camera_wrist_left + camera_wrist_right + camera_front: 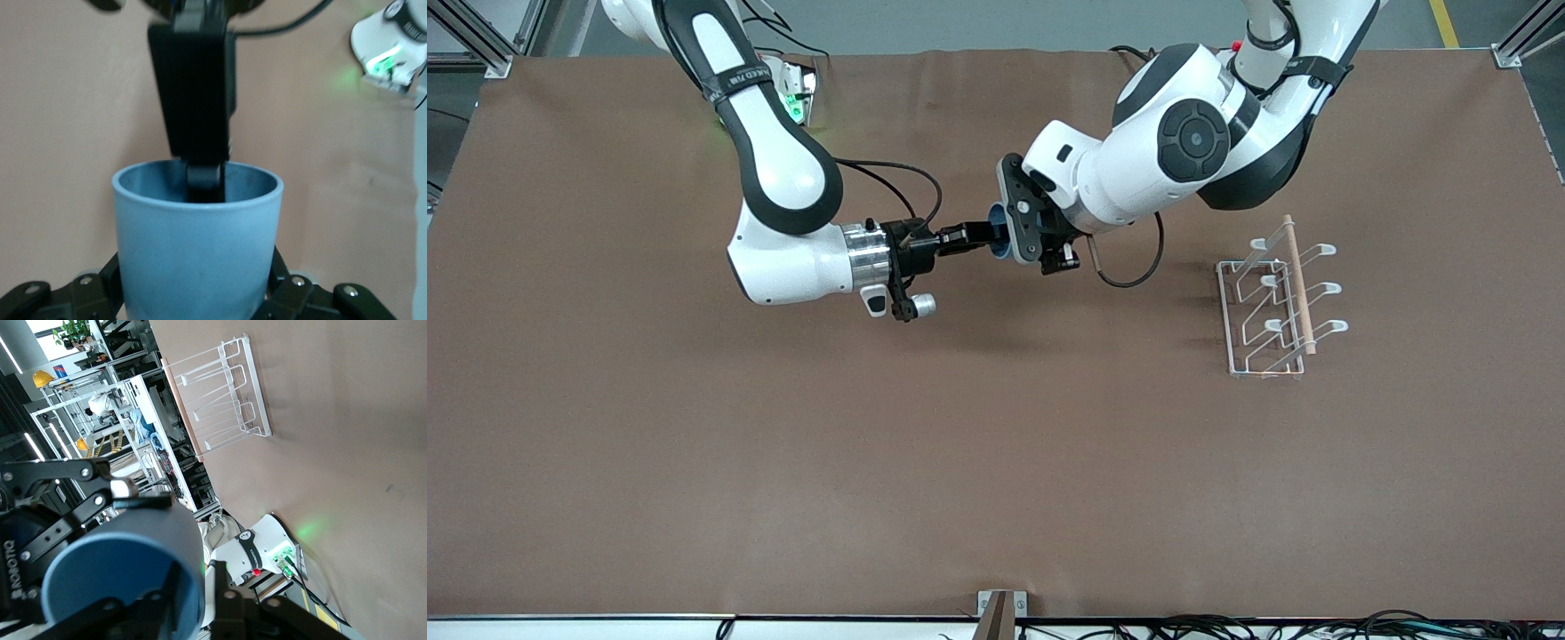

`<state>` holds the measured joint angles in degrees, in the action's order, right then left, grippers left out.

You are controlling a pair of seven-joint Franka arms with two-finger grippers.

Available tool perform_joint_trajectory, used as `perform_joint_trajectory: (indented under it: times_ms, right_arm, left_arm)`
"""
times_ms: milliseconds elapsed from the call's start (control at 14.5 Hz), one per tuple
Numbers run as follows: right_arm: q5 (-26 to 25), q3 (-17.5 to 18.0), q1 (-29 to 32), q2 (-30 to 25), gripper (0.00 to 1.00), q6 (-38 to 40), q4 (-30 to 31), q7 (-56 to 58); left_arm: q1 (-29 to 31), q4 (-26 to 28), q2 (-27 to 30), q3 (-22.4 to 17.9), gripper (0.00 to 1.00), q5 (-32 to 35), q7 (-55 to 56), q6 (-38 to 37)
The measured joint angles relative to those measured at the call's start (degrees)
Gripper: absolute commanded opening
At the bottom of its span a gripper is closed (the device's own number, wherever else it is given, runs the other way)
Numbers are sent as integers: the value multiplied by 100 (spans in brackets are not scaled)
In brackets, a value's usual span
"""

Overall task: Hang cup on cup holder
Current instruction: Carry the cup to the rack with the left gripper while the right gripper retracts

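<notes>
Brown table cover [996,498], spread over the whole work surface and running down to the edge nearest the front camera.

Right arm, reaching from its base toward the middle of the table. The right gripper [985,236] hangs in the air over the centre of the cover. Its jaws are opening on the wall of the cup at the rim. In the left wrist view one black finger [202,179] dips inside the mouth.

The cup [997,242], a plain light-blue tumbler with a blue inside, is held clear of the table between the two grippers. It lies on its side with its mouth toward the right gripper.

Left gripper [1007,236], meeting the cup from the left arm's side. Its jaws are closed on the cup's body near the base. The left wrist view shows dark fingers [288,288] pressed against both flanks.

The cup holder [1272,302] is a white wire rack with looped-tip prongs and a light wooden rod [1298,284] along its top. It stands upright on the cover toward the left arm's end of the table, well apart from the cup. No cup hangs on it.
</notes>
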<state>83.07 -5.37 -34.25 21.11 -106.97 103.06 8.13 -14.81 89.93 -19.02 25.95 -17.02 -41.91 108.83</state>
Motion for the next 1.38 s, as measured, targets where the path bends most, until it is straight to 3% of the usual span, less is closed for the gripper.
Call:
perform_joint_trajectory:
  times_ms: [275, 413, 550, 688, 894, 1238, 1376]
  right_arm:
    - [-368, -189, 165, -144, 100, -18, -21, -266]
    - [-1070, -238, 492, -307, 100, -27, -43, -451]
    - [-1778, -262, 966, -479, 100, -26, -50, -519]
    - [-2712, -276, 1505, -595, 100, -1, -59, -538]
    - [-4402, -357, 2064, -626, 100, -2, -119, -537]
    - [-7159, -573, 2427, -631, 100, -18, -356, -530]
    - [-7924, -611, 2567, -652, 100, 100, -722, -510]
  left_arm:
    - [52, -5, 184, -12, 14, 1169, 1022, -892]
    - [202, -11, 294, -14, 0, 1808, 1021, -1406]
    - [346, -34, 353, -14, 0, 2586, 224, -1716]
    - [353, -39, 360, -7, 0, 3524, -510, -1972]
    - [225, 51, 336, 14, 0, 4751, -778, -2674]
    - [133, 707, -68, 15, 0, 6793, -793, -2987]
    - [144, 880, -394, 0, 0, 7507, -775, -3138]
